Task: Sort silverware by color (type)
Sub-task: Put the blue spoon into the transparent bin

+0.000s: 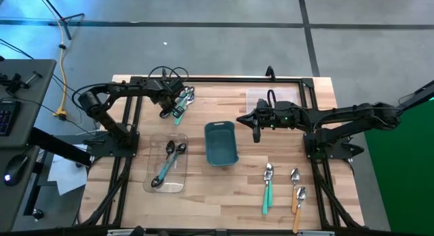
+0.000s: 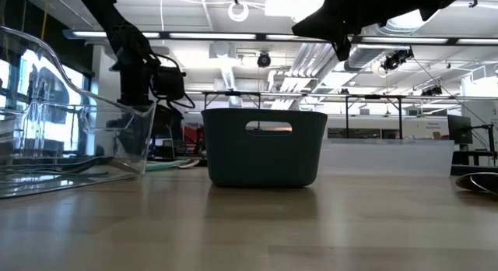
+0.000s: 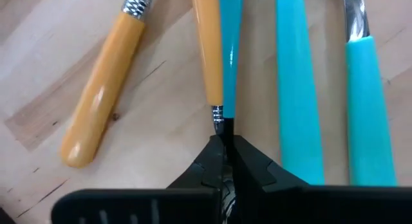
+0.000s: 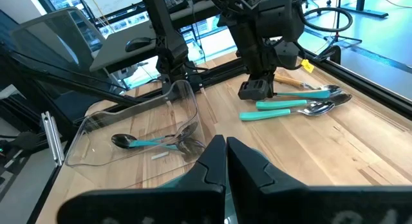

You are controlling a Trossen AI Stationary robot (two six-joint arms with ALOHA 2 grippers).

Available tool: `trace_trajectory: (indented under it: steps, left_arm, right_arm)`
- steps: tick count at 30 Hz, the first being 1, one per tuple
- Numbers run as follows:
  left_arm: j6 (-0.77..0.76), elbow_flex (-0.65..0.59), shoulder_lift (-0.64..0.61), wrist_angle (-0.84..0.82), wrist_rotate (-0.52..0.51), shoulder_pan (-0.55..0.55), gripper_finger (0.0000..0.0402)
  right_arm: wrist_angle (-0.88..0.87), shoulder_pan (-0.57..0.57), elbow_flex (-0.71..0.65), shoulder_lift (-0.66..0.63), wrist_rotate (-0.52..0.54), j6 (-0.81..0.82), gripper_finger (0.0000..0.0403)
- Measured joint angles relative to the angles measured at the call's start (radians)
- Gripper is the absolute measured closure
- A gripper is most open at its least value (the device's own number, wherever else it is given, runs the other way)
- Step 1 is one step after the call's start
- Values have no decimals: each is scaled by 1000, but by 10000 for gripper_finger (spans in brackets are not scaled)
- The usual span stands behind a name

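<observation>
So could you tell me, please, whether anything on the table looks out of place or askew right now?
Nothing looks spilled or damaged. The clear tray holds teal-handled spoons and a dark one. A mixed pile waits under the left pincer, which is shut on a teal handle. The right pincer is shut and empty.

No readable text, labels or numbers; distant room signs perhaps too blurred
</observation>
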Motion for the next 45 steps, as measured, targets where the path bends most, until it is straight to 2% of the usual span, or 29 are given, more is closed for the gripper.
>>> trace_trajectory:
  steps: [11, 16, 22, 25, 30, 32, 36, 45]
  left_arm:
    - [22, 25, -159, -25, 2, 19, 400]
    - [-3, 11, -170, -31, 49, 14, 401]
    - [-21, -43, -177, 93, 231, -42, 401]
    - [-24, -52, -196, 175, 288, -93, 401]
    - [-40, -52, -255, 288, 304, -164, 401]
    - [-63, -52, -267, 306, 266, -178, 401]
    - [-103, -52, -243, 289, 211, -183, 401]
    - [-182, -34, -77, 342, 241, -239, 401]
  right_arm:
    - [0, 0, 0, 0, 0, -3, 403]
    - [0, 0, 0, 0, 0, 1, 403]
    - [0, 1, 0, 0, -20, 8, 403]
    - [6, 1, 0, 0, -20, 50, 403]
    - [42, 0, 0, 0, -20, 76, 403]
    - [45, 1, 0, 0, -20, 76, 403]
    - [45, 0, 0, 0, -20, 58, 403]
    - [19, 0, 0, 0, -19, 49, 403]
